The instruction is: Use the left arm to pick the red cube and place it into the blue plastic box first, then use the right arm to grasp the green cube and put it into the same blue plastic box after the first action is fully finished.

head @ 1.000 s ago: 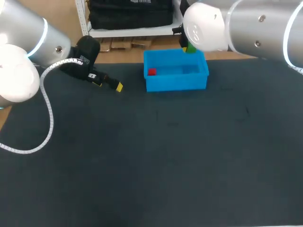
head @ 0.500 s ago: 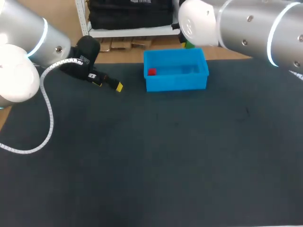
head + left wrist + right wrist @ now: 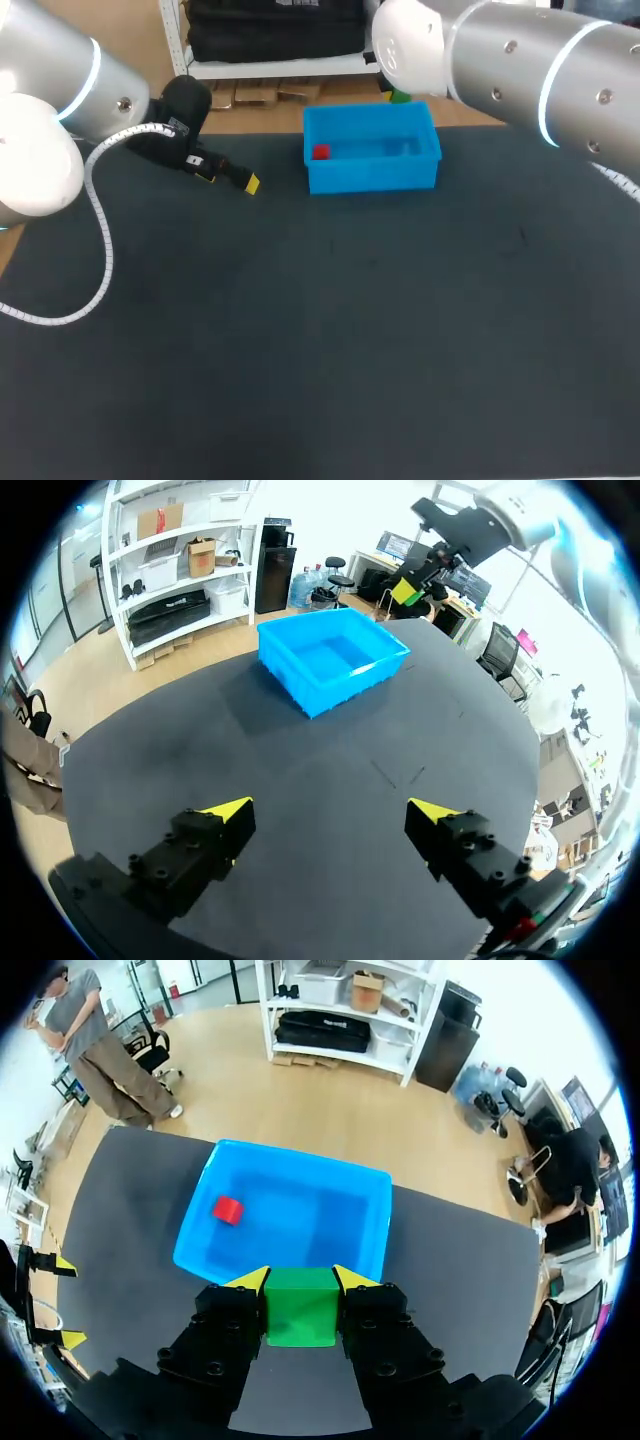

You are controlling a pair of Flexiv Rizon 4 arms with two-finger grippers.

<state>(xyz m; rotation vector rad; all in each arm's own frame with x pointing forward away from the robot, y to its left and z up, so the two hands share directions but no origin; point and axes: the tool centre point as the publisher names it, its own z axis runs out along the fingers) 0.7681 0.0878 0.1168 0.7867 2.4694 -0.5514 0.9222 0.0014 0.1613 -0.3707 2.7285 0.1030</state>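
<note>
Green cube [image 3: 300, 1307] is clamped between the fingers of the right gripper [image 3: 302, 1280] and held up near the rim of the blue box [image 3: 372, 178]. Red cube [image 3: 320, 152] is seen lying inside that box, near one end. Left gripper [image 3: 330, 815] is spread wide above the dark table [image 3: 330, 330], well apart from the box

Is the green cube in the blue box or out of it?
Out. The right hand holds the green cube between both fingers, by the box rim; only the red cube lies inside.
</note>
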